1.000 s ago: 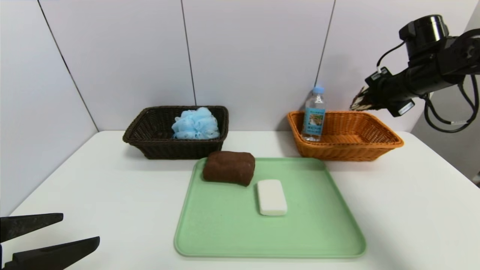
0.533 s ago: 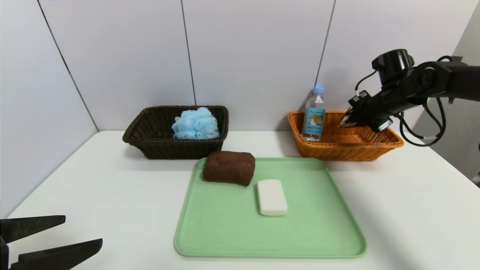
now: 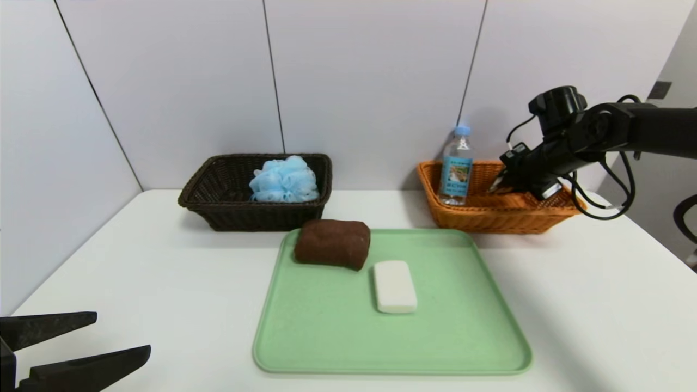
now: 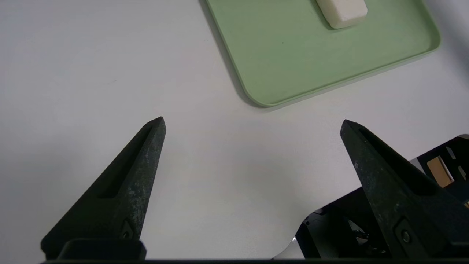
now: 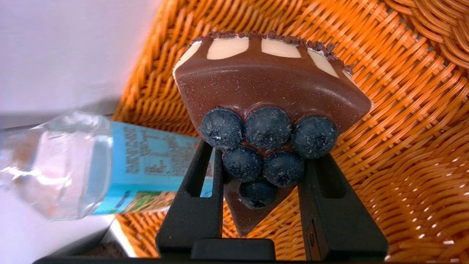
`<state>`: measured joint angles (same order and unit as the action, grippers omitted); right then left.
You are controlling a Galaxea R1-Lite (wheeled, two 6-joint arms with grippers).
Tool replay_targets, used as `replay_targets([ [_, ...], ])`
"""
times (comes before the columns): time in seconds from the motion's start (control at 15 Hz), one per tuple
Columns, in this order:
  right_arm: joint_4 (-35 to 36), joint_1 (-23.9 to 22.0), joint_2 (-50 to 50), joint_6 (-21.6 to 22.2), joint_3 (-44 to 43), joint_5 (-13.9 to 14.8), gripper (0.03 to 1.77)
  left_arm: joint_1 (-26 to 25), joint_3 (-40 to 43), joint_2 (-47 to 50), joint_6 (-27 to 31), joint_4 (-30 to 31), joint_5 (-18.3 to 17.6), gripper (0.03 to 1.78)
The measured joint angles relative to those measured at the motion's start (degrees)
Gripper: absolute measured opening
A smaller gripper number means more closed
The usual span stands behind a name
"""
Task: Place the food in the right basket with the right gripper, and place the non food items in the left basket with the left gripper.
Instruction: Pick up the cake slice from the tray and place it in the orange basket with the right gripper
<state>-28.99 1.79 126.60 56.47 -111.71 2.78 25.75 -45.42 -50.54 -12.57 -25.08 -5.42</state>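
At the right of the head view, the right pincer (image 3: 500,184) has come down from above the orange wicker basket (image 3: 561,208) and now dips inside it, beside the upright water bottle (image 3: 456,166) at the basket's left end. Its jaws are pinching a chocolate cake slice topped with blueberries (image 5: 269,121), seen close up in the right wrist view against the basket's weave; whether the slice touches the floor of the basket cannot be told. This suggests the cake is about to be let go, which would put all the food in place.

In the lower left corner, the left pincer (image 3: 76,343) hovers spread wide over the white surface (image 3: 136,261). The blue bath pouf (image 3: 284,179) lies in the dark brown basket (image 3: 218,212) at upper left. The brown rolled towel (image 3: 332,243) and white soap bar (image 3: 394,286) lie on the green tray (image 3: 463,348) at centre.
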Motion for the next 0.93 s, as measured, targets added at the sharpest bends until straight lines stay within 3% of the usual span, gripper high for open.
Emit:
replay_targets([
  [0.27,-0.17,0.02,0.8,-0.21,0.0,0.09,0.61,0.0,0.0,0.0,0.01,0.0,0.02,1.69],
  [0.6,-0.11,0.11,0.88,-0.57,0.0,0.09,1.12,0.0,0.04,0.11,0.0,-0.02,0.0,1.69],
  [0.93,-0.37,0.11,-0.5,-0.57,0.02,0.11,1.4,0.0,-0.44,0.41,0.01,-0.02,0.24,1.69],
])
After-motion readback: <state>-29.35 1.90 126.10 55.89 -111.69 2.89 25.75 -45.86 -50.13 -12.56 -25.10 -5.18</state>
